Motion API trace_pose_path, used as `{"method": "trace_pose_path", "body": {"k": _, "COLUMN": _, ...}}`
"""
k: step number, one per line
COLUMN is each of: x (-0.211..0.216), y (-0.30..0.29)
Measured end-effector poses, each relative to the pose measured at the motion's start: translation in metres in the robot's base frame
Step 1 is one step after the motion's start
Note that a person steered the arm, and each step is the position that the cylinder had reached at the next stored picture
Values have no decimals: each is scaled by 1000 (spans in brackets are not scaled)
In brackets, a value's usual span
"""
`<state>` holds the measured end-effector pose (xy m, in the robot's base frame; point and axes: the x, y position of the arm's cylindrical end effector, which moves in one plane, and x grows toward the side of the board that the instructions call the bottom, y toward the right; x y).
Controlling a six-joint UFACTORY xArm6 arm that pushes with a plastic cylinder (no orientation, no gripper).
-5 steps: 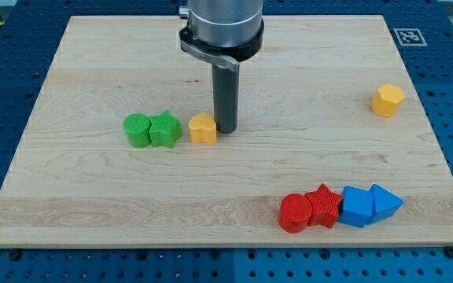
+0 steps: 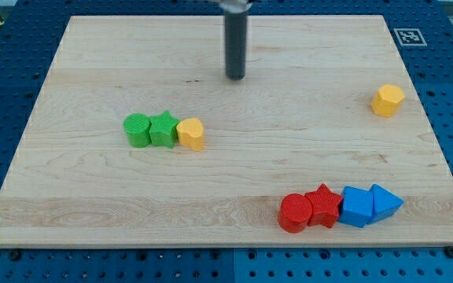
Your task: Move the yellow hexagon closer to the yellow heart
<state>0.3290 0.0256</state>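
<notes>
The yellow hexagon [image 2: 388, 101] sits near the board's right edge, in the upper half. The yellow heart [image 2: 191, 134] lies left of centre, touching the green star [image 2: 163, 129], which touches the green cylinder [image 2: 137, 130]. My tip [image 2: 235, 77] is near the top middle of the board, above and to the right of the yellow heart, apart from every block and far left of the hexagon.
A row of blocks lies at the bottom right: a red cylinder [image 2: 295, 213], a red star [image 2: 324, 206], a blue cube [image 2: 357, 206] and a blue triangle [image 2: 384, 202]. The wooden board [image 2: 69, 196] has a marker tag [image 2: 408, 36] at its top right corner.
The yellow heart has shifted left and now touches the green star. My tip has moved away from the heart toward the view's top.
</notes>
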Motion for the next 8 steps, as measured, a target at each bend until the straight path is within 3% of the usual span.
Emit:
{"method": "trace_pose_path", "body": {"k": 1, "x": -49, "y": 89}}
{"method": "trace_pose_path", "body": {"k": 3, "x": -50, "y": 253}}
{"method": "trace_pose_path", "body": {"k": 4, "x": -18, "y": 281}}
{"method": "trace_pose_path", "body": {"k": 6, "x": 33, "y": 272}}
{"method": "trace_pose_path", "body": {"k": 8, "x": 129, "y": 243}}
